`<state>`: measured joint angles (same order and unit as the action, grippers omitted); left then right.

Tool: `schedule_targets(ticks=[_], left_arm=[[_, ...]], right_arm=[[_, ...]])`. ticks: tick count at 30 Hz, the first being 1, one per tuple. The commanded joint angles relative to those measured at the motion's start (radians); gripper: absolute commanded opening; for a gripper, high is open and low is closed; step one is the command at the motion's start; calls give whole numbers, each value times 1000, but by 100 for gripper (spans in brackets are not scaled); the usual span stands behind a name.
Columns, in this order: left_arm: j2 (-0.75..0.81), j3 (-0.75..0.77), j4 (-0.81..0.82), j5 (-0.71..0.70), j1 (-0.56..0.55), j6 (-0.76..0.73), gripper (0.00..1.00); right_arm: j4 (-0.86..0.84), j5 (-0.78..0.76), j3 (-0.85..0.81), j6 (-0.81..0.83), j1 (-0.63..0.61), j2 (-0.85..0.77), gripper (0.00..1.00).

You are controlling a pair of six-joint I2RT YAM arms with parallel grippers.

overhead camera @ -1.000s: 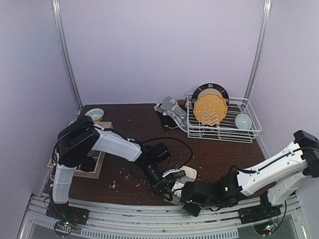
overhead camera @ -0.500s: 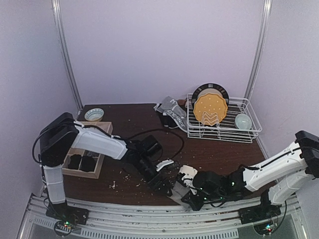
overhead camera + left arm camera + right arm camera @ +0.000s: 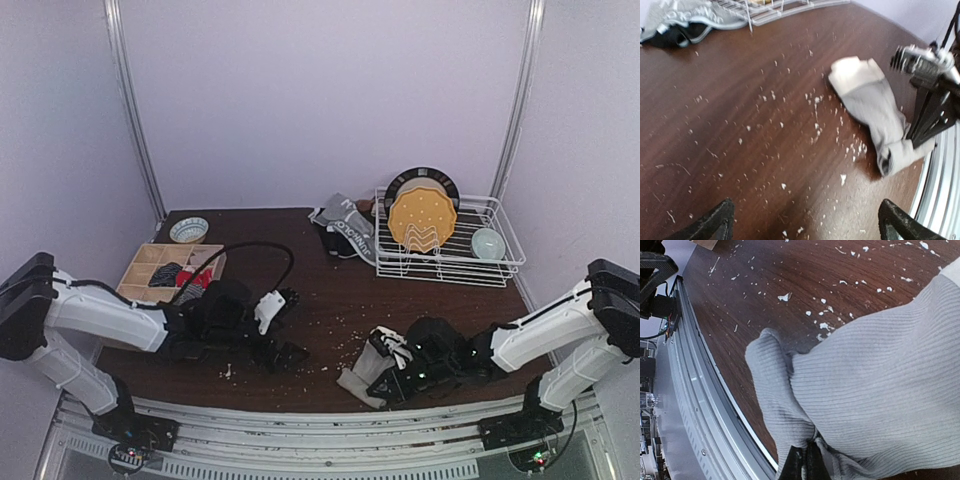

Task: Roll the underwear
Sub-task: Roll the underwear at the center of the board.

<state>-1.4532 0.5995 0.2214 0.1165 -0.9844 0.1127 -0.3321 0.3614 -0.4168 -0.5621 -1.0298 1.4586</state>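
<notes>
From above, your left gripper (image 3: 287,325) has let go. A second ago it was pinched shut at the grey underwear (image 3: 368,368), right beside the right gripper (image 3: 388,378). Now its jaws stand wide and the arm has swung back to the left, well apart from the cloth. The right one stays clamped on the piece, low at the near edge of the table (image 3: 300,250). The other underwear pile (image 3: 345,228) lies at the back, just beside the dish rack (image 3: 450,262).

In the left wrist view, you see the left fingertips (image 3: 715,222) splayed at the bottom corners, with only crumb-strewn wood between them. The grey piece lies to the right as a long folded strip, its near end bunched where the right pincer bites it.

In the right wrist view, the closed tips nip a fold of ribbed grey cloth, and the rest drapes across the wood.

My reading is that the strip is folded but not yet rolled tight. You now have one free arm to start the roll from the near end.
</notes>
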Motion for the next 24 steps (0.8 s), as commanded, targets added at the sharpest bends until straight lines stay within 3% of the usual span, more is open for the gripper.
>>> schedule_targets(ticks=[1,5,7,10,15,21,24], left_arm=[[8,-99,395,37,-7,-21,98],[-73,-72,414,-47,-190,-367,96],[-116,-42,386,-82,-239,-485,91],[-154,-18,391,-59,-255,-600,83],[-210,48,330,-41,-267,-760,78],[-309,138,248,-22,-273,-879,60],[-335,151,223,-6,-273,-911,56]], right_arm=[[15,55,32,-35,35,56,0],[-26,122,34,-48,66,93,0],[-38,141,34,-54,75,107,0],[-56,174,35,-66,94,126,0],[-62,199,34,-66,107,140,0],[-46,207,26,-59,111,138,0],[-44,211,29,-58,114,135,0]])
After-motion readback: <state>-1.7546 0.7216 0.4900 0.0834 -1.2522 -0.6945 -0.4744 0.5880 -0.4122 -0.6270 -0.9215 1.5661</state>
